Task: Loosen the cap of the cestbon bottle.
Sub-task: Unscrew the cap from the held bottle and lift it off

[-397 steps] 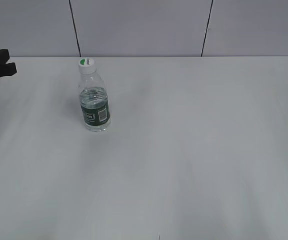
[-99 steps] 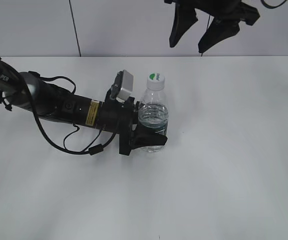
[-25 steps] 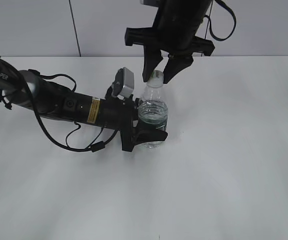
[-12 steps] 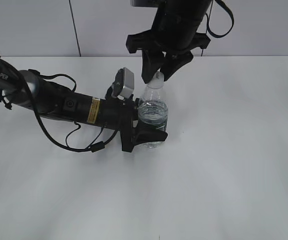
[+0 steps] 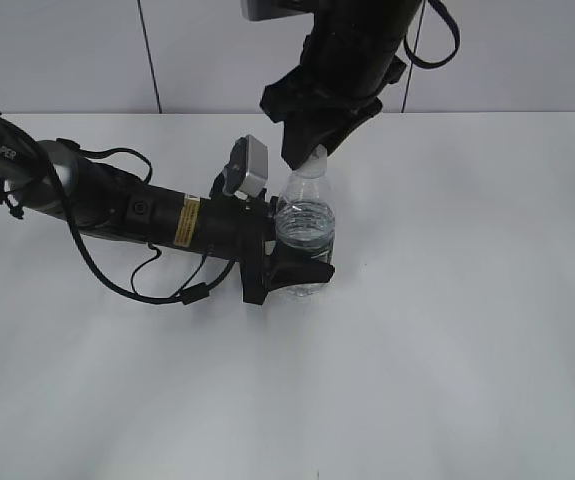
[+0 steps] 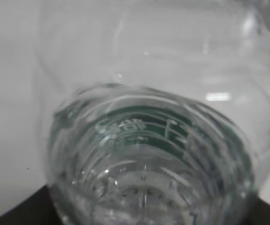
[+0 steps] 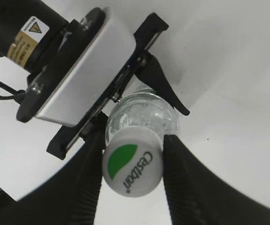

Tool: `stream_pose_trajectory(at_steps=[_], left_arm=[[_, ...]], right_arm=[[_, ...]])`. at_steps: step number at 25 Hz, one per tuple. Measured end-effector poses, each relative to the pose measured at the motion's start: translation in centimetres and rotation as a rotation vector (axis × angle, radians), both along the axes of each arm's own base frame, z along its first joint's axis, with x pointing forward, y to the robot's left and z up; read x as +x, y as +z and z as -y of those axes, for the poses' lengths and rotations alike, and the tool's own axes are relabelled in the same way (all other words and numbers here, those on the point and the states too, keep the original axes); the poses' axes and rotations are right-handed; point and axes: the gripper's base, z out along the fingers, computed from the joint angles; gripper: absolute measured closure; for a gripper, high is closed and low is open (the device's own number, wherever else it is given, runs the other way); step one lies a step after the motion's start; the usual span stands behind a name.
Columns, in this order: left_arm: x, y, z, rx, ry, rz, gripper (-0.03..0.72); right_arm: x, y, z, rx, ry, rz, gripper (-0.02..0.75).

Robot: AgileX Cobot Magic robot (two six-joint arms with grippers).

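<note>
The cestbon bottle (image 5: pixel 305 232) stands upright on the white table, clear with a dark green label. My left gripper (image 5: pixel 289 272) comes in from the left and is shut on the bottle's lower body. In the left wrist view the bottle (image 6: pixel 149 154) fills the frame and the black finger tips show at the bottom corners. My right gripper (image 5: pixel 312 152) reaches down from above and is shut on the cap (image 7: pixel 132 167), white with a green leaf mark. Both black fingers (image 7: pixel 132 168) press the cap's sides. In the exterior view the fingers mostly hide the cap.
The white table (image 5: pixel 447 330) stretches out around the bottle. The left arm (image 5: pixel 117 205) with its cables lies low across the table's left part. A grey panelled wall (image 5: pixel 527 50) stands behind the table's back edge.
My right gripper has come down over the bottle top, closed from open onto the cap, and turned about the bottle's axis. The left gripper and bottle have moved to the middle of the table.
</note>
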Motion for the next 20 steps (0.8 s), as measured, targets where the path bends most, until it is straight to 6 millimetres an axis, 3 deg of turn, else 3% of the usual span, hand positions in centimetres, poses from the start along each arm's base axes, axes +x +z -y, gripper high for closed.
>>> stream_pose_trajectory(at_steps=[20], left_arm=[[-0.08,0.08,0.03,-0.009,-0.01,0.001,0.272]], right_arm=[[-0.04,0.02,-0.08,-0.033,0.39,0.132,0.441]])
